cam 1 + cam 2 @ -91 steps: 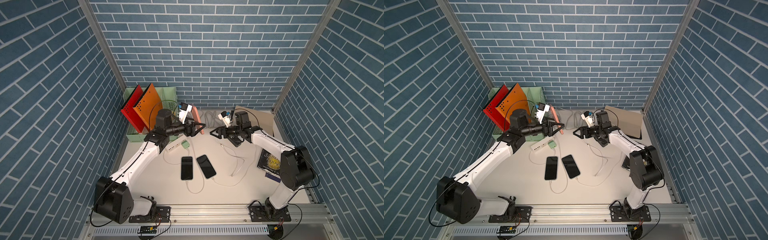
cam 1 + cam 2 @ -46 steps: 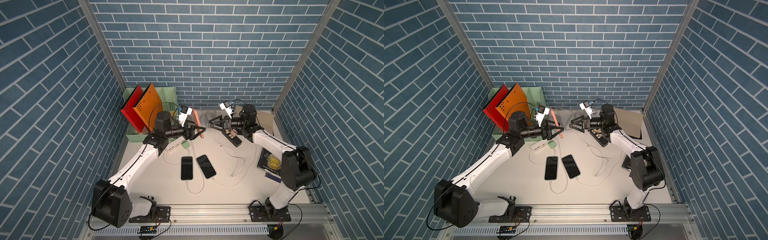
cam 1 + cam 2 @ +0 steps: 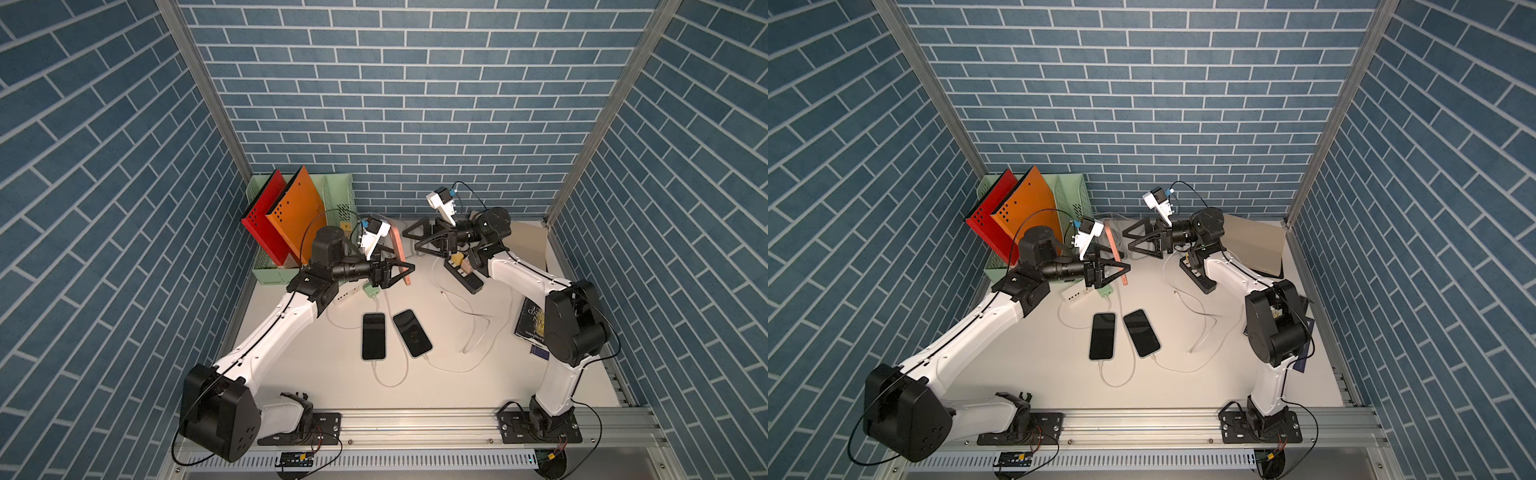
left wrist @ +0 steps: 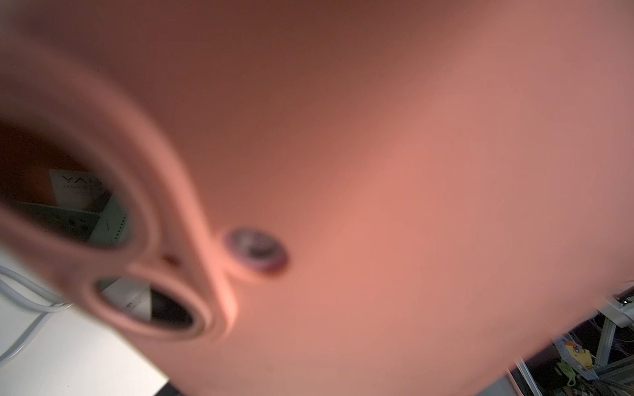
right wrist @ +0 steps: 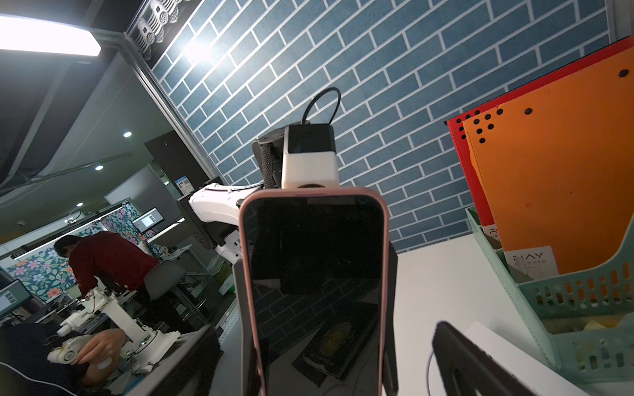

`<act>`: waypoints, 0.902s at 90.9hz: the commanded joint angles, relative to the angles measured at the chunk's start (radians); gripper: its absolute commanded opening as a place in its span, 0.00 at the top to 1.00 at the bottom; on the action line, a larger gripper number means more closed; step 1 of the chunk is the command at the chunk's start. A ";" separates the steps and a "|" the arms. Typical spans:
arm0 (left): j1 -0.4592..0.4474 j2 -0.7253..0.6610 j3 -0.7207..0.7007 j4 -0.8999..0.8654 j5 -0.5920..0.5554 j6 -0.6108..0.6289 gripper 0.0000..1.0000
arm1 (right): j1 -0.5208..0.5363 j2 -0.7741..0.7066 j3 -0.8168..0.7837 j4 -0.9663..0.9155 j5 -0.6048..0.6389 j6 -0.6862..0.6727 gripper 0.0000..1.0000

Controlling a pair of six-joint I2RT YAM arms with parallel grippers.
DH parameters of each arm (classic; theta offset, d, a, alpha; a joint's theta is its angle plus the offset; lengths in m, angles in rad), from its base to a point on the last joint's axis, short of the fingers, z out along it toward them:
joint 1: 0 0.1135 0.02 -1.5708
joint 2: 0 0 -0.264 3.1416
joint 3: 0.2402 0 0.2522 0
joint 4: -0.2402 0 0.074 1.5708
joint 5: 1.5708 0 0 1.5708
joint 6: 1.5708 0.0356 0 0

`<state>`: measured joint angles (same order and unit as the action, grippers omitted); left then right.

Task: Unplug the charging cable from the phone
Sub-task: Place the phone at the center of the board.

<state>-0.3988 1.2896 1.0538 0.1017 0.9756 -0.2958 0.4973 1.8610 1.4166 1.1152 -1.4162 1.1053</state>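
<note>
My left gripper is shut on a pink-cased phone, held on edge above the back of the table. The case's back fills the left wrist view and hides the jaws. My right gripper is open and raised, facing the phone's dark screen. Its fingers stand wide on either side without touching. A white charging cable lies loose on the table, its free plug apart from the held phone. The phone's lower end is out of view.
Two dark phones lie mid-table with white cables attached. A green rack with red and orange folders stands back left. A white power strip, a black power strip and a book are nearby.
My right gripper has swung up from low over the table, opened wider and now faces the phone. The left gripper has shifted slightly toward the front of the table with the phone.
</note>
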 commanded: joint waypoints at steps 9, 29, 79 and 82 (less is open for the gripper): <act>-0.019 -0.022 0.000 0.021 0.029 0.033 1.00 | 0.017 0.024 0.046 0.063 -0.014 0.050 0.00; -0.028 -0.015 0.003 0.012 0.022 0.041 1.00 | 0.031 0.033 0.054 0.054 -0.003 0.048 0.00; -0.033 0.007 0.008 0.008 0.008 0.042 1.00 | 0.069 0.023 0.043 0.052 0.003 0.049 0.00; -0.034 0.007 0.008 0.007 0.008 0.044 1.00 | 0.070 0.023 0.042 0.053 0.004 0.048 0.00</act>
<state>-0.4255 1.2945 1.0538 0.0788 0.9802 -0.2718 0.5583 1.8835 1.4364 1.1305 -1.4147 1.1301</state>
